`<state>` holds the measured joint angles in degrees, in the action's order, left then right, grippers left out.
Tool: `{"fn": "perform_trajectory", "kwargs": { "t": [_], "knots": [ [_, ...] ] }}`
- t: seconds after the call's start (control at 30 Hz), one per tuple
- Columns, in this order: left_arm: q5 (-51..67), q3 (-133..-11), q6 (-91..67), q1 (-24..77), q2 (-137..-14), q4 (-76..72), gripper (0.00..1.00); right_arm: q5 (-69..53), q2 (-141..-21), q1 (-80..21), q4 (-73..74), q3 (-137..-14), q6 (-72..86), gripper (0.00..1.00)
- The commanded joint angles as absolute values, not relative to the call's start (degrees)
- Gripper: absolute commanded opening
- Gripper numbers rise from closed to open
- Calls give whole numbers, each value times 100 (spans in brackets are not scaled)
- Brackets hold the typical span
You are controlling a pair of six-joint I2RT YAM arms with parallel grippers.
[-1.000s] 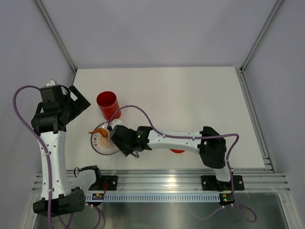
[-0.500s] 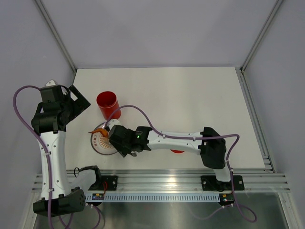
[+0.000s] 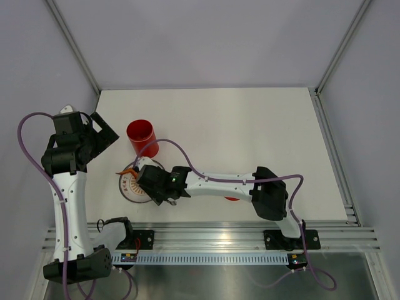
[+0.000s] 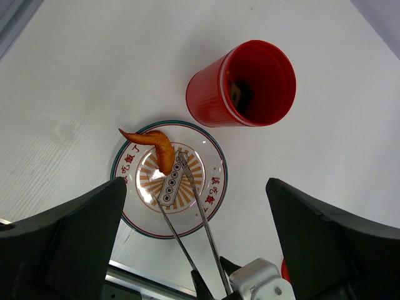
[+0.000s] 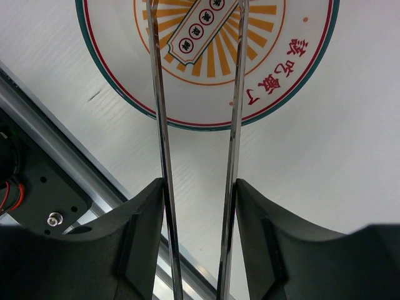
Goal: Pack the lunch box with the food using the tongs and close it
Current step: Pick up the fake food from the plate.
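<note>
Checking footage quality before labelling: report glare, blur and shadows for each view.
Top external: even light, faint shadows, sharp. Left wrist: white glare on the plate; the left gripper looms dark and soft-edged at the corners. Right wrist: the tongs gleam with streaky reflections; the right gripper is dark and underlit.

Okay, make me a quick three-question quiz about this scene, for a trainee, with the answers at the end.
1. Which arm holds the tongs? A the left, B the right, C neither.
2. True or false: the lunch box is closed with its lid.
3. Fill in: the orange food piece beside the tongs' tips lies on the ___.

Key
1. B. The right gripper has its jaws closed on the tongs' two arms.
2. False. It stands open at the top.
3. The plate, at its edge.
</note>
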<state>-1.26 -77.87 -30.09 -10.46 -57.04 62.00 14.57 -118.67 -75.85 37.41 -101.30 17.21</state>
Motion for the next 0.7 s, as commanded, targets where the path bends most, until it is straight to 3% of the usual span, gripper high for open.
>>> {"fn": "perform_trajectory", "kwargs": {
  "t": [0.0,0.3,0.67],
  "knots": [
    [-35,-7892,-2997,-1081,-5599,6029,99,1732,-11944,-7611,3665,-10494,1582,55],
    [-35,-7893,-2988,-1081,-5625,6029,99,1679,-12146,-7559,3621,-10670,1521,53],
    [-35,-7831,-2988,-1081,-5616,6003,99,1644,-11980,-7559,3604,-10495,1547,30]
  ]
}}
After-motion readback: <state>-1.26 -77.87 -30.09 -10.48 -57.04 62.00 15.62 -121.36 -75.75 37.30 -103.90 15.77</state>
